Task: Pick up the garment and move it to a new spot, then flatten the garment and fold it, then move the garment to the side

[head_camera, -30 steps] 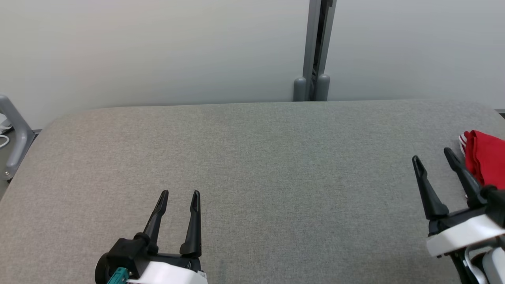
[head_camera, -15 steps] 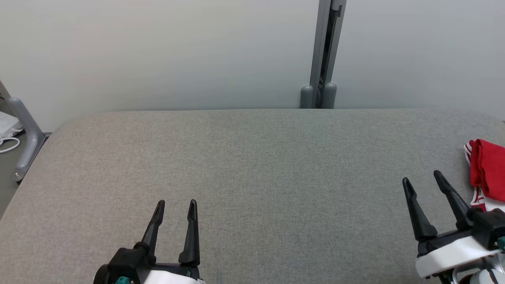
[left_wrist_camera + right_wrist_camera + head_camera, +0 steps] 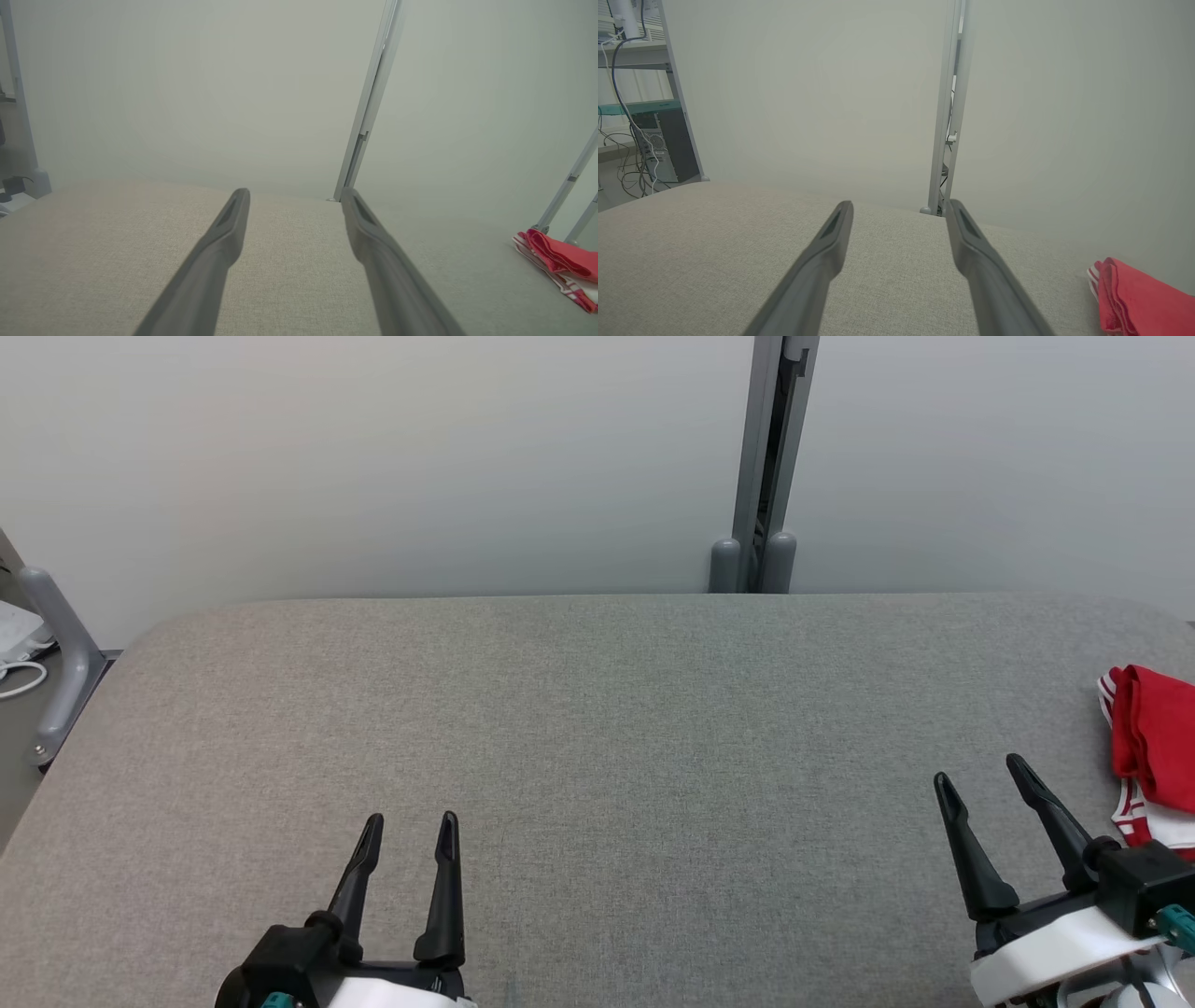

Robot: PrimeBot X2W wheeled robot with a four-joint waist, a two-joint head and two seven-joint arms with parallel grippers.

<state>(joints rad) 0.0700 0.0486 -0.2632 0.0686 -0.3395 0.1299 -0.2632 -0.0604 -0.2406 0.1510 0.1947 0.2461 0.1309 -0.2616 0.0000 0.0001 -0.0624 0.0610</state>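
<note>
Garment (image 3: 1156,733) lies to the right of the right gripper (image 3: 977,770), at the table's right edge.
Red with white-striped trim, bunched or folded on the grey padded table (image 3: 597,709). Long axis seems front-to-back, but the frame cuts it off, so not sure. The right gripper is near it, not touching, fingers spread, empty; the left gripper (image 3: 411,819) is well apart on the far side, also spread and empty. The right arm is clearly nearer.

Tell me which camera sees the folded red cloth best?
The head view: the folded red garment with white stripes is sharp there, though cut by the picture's edge. The left wrist view shows it small and hazy; the right wrist view, just a cut-off corner.
</note>
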